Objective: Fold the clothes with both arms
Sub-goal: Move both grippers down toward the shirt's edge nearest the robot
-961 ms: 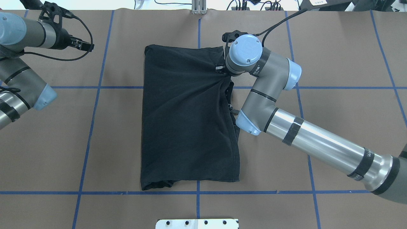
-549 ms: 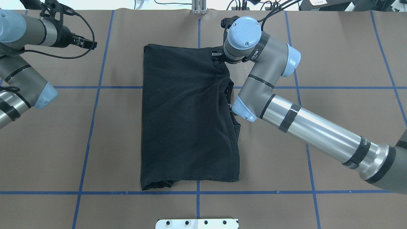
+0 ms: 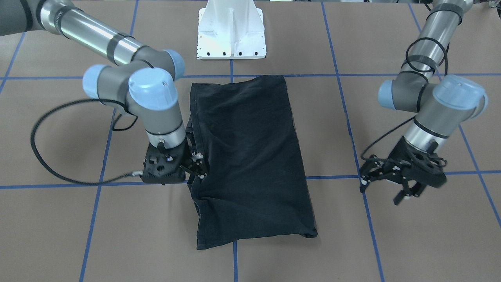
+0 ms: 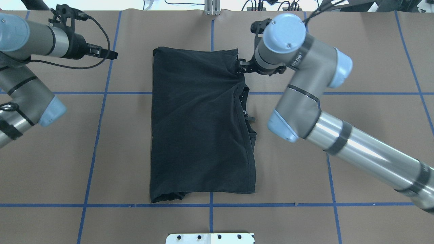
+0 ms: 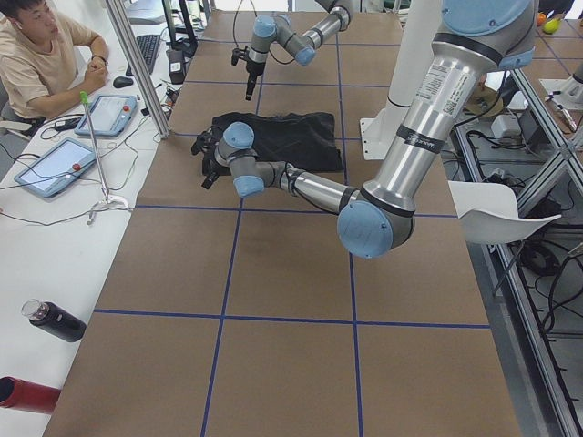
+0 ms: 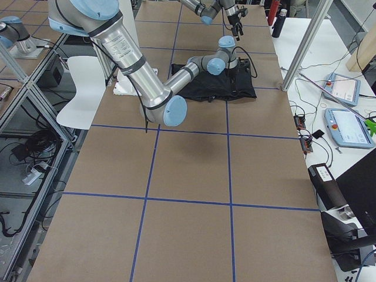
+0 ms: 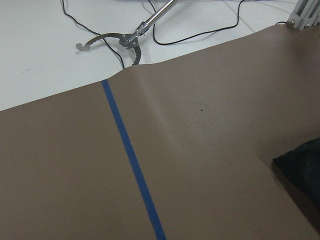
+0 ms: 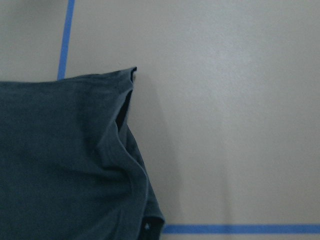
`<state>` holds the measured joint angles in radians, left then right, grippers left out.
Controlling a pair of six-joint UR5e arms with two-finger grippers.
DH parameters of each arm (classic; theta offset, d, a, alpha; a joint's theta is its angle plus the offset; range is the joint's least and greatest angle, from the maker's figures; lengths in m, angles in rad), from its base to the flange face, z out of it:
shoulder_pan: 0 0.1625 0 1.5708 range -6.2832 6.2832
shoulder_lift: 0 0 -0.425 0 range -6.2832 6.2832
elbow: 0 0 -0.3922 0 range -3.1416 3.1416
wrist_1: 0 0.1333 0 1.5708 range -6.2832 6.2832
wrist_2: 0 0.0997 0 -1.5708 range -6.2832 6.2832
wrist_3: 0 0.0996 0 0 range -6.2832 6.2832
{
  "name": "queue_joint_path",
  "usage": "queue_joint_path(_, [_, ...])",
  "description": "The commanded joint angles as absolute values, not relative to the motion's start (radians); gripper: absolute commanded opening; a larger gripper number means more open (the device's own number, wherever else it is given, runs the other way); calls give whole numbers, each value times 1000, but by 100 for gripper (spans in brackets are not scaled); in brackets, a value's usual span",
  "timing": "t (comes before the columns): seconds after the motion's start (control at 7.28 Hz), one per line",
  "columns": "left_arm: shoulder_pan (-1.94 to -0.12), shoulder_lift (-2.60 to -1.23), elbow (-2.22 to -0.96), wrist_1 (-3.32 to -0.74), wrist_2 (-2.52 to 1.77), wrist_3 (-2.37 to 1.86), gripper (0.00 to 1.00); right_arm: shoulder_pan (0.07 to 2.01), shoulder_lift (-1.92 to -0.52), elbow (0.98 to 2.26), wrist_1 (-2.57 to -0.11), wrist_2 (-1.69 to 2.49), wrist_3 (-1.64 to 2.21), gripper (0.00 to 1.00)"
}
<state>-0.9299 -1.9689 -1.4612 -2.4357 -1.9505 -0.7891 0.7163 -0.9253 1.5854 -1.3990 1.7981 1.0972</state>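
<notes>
You have the black T-shirt (image 4: 200, 125) lying flat in the middle of the table (image 4: 339, 51), folded into a long rectangle with plain black cloth facing up. Its long axis runs straight away from the robot's base (image 3: 231, 31) towards your side of the table. The short end nearest the robot sits just on a blue tape line (image 4: 271, 204), and the far short end points at you. Along the shirt's long edge on the robot's right, the layers are uneven and creases run towards the far corner.

At that far right corner you will find the right gripper (image 4: 241, 66), pointing down with its fingertips above the edge of the cloth. The fingers are small and dark against the shirt, but they are open and not pinching fabric.

The left gripper (image 3: 380, 192) hangs over bare table well apart from the shirt, on the robot's left. Its fingers are spread apart and have nothing between them
</notes>
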Motion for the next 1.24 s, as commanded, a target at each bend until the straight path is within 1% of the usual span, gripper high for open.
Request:
queue_joint_path(0.0, [-788, -1849, -1740, -2315, -1909, -984, 100, 658, -1133, 1877, -1466, 1777, 1109, 100])
queue_joint_path(0.14, [-693, -1792, -1840, -2303, -1864, -1087, 100, 617, -1187, 1950, -1483, 1734, 1126, 100])
queue_joint_path(0.27, [-598, -1754, -1891, -2301, -1792, -1182, 100, 582, -1227, 1994, -1483, 1705, 1181, 100])
queue_joint_path(0.55, [-418, -1723, -1943, -2245, -1648, -1325, 100, 496, -1294, 2066, -1477, 1620, 1253, 100])
queue_joint_path(0.69, [-334, -1724, -1991, -2132, -1585, -1391, 100, 471, -1349, 2115, -1474, 1608, 1268, 100])
queue_joint_path(0.82, [-268, -1727, -2015, -2053, -1550, -1444, 100, 462, -1365, 2140, -1471, 1605, 1273, 100])
queue_joint_path(0.96, [-224, -1727, -2014, -2022, -1516, -1460, 100, 456, -1364, 2140, -1471, 1597, 1276, 100])
queue_joint_path(1.1, [-212, -1733, -2014, -1991, -1508, -1471, 95, 456, -1362, 2140, -1471, 1594, 1275, 100])
